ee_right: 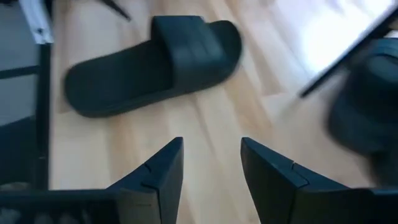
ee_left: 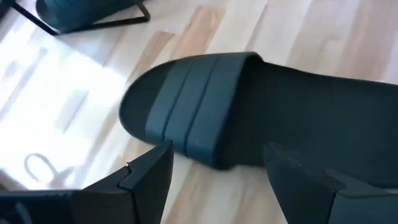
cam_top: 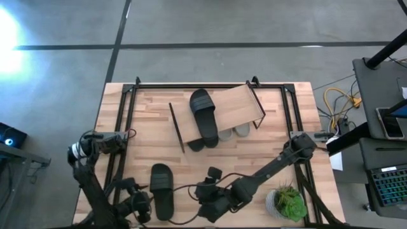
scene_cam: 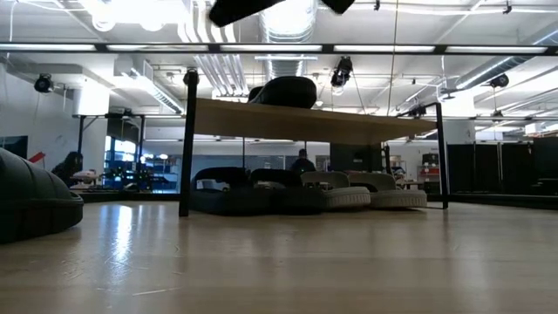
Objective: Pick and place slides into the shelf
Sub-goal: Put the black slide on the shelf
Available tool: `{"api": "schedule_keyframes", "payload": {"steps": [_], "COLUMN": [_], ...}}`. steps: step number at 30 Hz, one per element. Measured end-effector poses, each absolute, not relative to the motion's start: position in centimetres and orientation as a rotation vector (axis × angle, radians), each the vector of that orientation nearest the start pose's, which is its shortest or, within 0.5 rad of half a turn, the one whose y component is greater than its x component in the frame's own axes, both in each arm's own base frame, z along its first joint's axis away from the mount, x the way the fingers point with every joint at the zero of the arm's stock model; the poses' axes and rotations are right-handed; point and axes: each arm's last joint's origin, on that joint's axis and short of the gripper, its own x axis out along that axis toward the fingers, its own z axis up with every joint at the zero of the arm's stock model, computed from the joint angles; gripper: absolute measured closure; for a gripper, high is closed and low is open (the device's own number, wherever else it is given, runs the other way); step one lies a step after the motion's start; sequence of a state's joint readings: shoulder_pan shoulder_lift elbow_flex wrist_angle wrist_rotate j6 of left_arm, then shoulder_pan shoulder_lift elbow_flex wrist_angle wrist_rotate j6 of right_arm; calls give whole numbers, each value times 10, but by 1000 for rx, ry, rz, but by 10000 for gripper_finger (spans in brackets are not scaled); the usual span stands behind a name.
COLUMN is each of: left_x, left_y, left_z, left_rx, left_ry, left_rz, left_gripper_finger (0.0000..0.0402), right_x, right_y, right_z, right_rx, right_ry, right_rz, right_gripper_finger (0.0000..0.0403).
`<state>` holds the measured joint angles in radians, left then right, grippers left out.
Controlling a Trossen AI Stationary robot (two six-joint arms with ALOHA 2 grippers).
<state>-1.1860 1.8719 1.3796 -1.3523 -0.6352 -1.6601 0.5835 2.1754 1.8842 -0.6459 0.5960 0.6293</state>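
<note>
A black slide (cam_top: 162, 189) lies flat on its sole at the near left of the table. My left gripper (ee_left: 217, 186) hangs open well above the table, to the left of the slide, touching nothing I can see. My right gripper (ee_right: 211, 168) is open above bare wood, to the right of that slide (ee_right: 155, 62). The shelf (cam_top: 222, 108) stands at the far middle with one black slide (cam_top: 203, 117) lying across its plank. Under it, two dark slides (scene_cam: 253, 190) and two grey slides (scene_cam: 362, 192) sit in a row.
A potted green plant (cam_top: 289, 203) stands at the near right corner, close to my right arm. A black frame (cam_top: 127, 108) runs around the tabletop. Bare wood lies between the shelf and the loose slide. Beside the table's right edge are cables and a laptop (cam_top: 388, 184).
</note>
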Motion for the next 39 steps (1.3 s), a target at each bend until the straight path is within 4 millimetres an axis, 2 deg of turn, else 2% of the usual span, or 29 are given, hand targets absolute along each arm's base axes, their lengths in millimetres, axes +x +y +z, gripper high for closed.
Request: {"api": "schedule_keyframes", "payload": {"steps": [6,13,18,28,30,35,39], "left_x": [155,175,187,206,208,210,208], "left_y": [-286,-280,-271,-254,-247,-233,-222], "left_z": [185,165,158,142,142,155,188], "left_rx": [68,149,181,335,336,315,286], "left_ry": [959,998,1012,1047,1043,1047,1021], "left_rz": [583,641,700,728,743,749,747], "left_gripper_finger": [166,184,236,372,392,399,400], "right_x": [395,375,356,314,306,286,277], "right_y": [245,253,262,276,278,281,280], "right_z": [247,247,246,250,251,260,277], "right_rx": [64,92,125,312,336,404,431], "right_ry": [799,813,781,680,662,559,476], "right_rz": [-342,-460,-564,-784,-812,-876,-838], "right_gripper_finger": [250,257,264,285,291,305,316]}}
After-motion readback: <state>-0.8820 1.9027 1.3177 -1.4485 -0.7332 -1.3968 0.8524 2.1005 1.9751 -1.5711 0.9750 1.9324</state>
